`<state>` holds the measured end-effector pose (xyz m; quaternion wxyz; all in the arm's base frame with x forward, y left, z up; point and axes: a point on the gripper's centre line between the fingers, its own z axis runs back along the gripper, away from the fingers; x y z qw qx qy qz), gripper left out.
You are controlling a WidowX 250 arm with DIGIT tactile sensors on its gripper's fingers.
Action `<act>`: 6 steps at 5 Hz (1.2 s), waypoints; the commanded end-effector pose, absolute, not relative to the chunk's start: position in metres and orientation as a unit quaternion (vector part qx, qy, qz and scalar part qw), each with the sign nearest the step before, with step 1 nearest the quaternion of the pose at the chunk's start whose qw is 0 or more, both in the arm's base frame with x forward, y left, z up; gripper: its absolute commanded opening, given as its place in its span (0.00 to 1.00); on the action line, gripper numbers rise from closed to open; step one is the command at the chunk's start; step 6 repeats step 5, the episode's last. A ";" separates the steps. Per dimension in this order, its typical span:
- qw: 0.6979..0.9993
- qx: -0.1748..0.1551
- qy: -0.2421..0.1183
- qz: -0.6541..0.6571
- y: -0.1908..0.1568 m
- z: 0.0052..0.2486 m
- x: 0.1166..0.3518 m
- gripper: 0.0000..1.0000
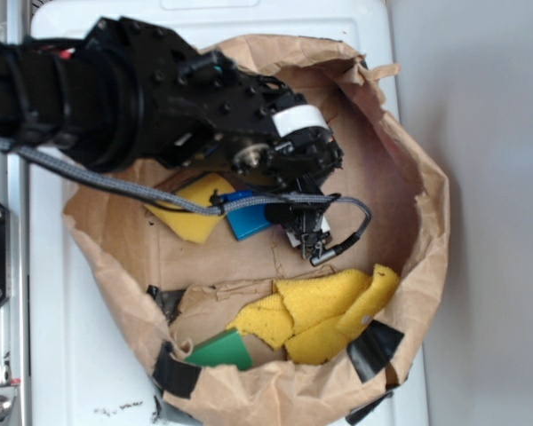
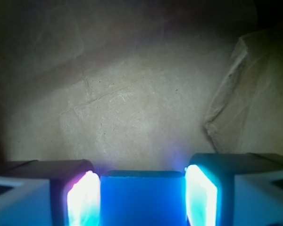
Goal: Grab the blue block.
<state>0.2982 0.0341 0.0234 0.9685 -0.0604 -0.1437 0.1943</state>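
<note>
The blue block (image 1: 248, 216) is seen lying flat on the brown paper (image 1: 355, 169), just beside a yellow sponge (image 1: 195, 213) to its left in the exterior view. In the wrist view the block (image 2: 142, 197) is framed squarely between the two pads (image 2: 83, 200) of the tool (image 2: 142, 200), its blue glow thrown onto both inner faces. The tool (image 1: 306, 235) is held part-open, about as wide as the block; each pad appears to sit at or against a side of the block, but whether firm contact is made cannot be told. No offset to either side is seen, so the block is judged to be centred in the jaws, with its top edge running straight across from pad to pad. The coming move is judged to call only for closing, with no sideways correction.

Farther out, more yellow sponge pieces (image 1: 324, 311) and a green piece (image 1: 220, 351) are seen near the lower rim of the paper, well apart from the tool.
</note>
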 end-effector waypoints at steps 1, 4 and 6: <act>0.962 -0.082 -0.154 0.212 0.035 0.057 0.299 0.00; 0.966 -0.092 -0.141 0.197 0.030 0.170 0.263 0.00; 0.961 -0.083 -0.173 0.197 0.030 0.181 0.255 0.00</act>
